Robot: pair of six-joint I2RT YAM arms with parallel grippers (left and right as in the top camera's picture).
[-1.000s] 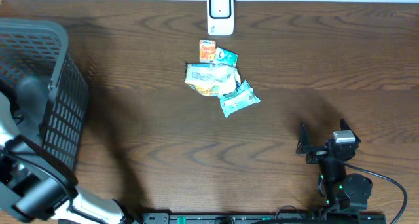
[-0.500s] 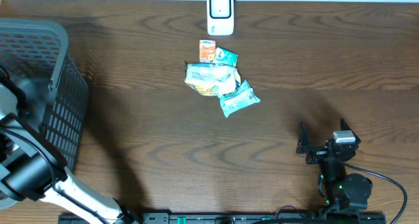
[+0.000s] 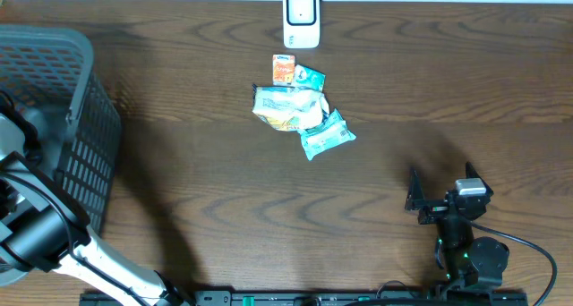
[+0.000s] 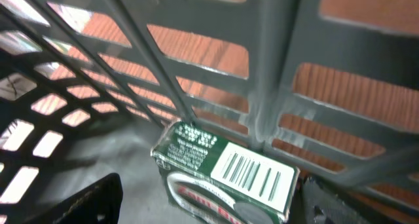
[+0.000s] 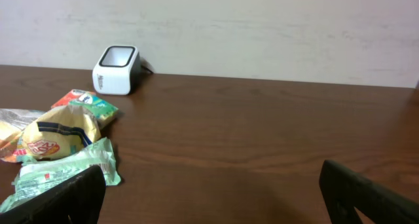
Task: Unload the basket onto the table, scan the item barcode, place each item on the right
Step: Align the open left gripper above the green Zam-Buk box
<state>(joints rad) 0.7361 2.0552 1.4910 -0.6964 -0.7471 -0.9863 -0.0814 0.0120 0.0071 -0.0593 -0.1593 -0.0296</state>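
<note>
**A:** Down in the grey basket (image 3: 85, 163) we go. The left gripper (image 4: 209, 196) hangs over the floor of it with its fingers (image 4: 88, 201) spread wide, gripping nothing.

**B:** And lying flat between them is a green box (image 4: 196, 152), its barcode (image 4: 252, 173) facing up, tucked against the foot of the basket wall. I'd say neither finger is touching it.

**A:** So which step is this?

**B:** My read is that the box is at rest in the basket and the hand is free. Whether it's been scanned, I can't tell from here. The white scanner (image 3: 301, 18) sits at the far edge of the table, well away from the basket.

**A:** And the rest of the goods?

**B:** They're heaped just in front of the scanner: an orange packet (image 3: 284, 69), a small teal one (image 3: 311, 76), a yellow-and-white snack bag (image 3: 286, 107) and a bigger teal packet (image 3: 327, 136) at the near side of the pile.

**A:** What about the right gripper (image 5: 213, 198)?

**B:** It's parked at the near right with its fingers wide apart and empty, looking across at the pile.

**A:** What's the next move?

**B:** Someone has to take an item. If it's one from the pile, it wants a clean pinch on a single packet without dragging its neighbours. Then the item has to be turned so its code faces the scanner window. Those soft wrappers may crumple, so the hold will matter.
</note>
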